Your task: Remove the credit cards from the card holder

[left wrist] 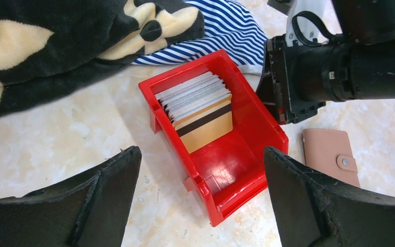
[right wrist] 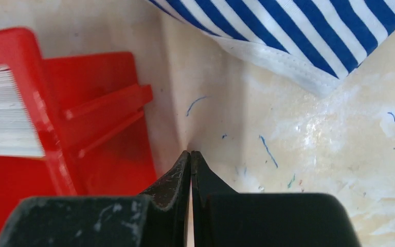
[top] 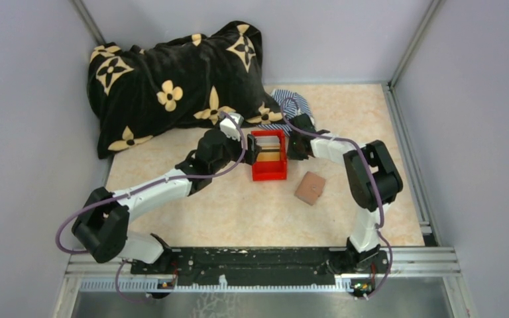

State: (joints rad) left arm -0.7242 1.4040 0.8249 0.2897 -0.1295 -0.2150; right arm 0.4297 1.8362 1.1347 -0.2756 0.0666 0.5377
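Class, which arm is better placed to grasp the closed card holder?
Probably right: the card holder lies on its side of the red box, though the right pincer is shut. The left pincer, open, sits across the box.

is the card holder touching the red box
Apart. The top view shows a strip of table between the card holder and the red box.

Ahead of the black left pincer (left wrist: 200, 157), a red box (left wrist: 252, 154) is showing white-edged credit cards (left wrist: 193, 95) and a tan card (left wrist: 211, 134) striped dark brown. Beyond are lying a blue-and-white striped cloth (left wrist: 221, 31) and a black, cream-flowered blanket (left wrist: 56, 51); rightward, a pinkish-brown card holder (left wrist: 329, 154).
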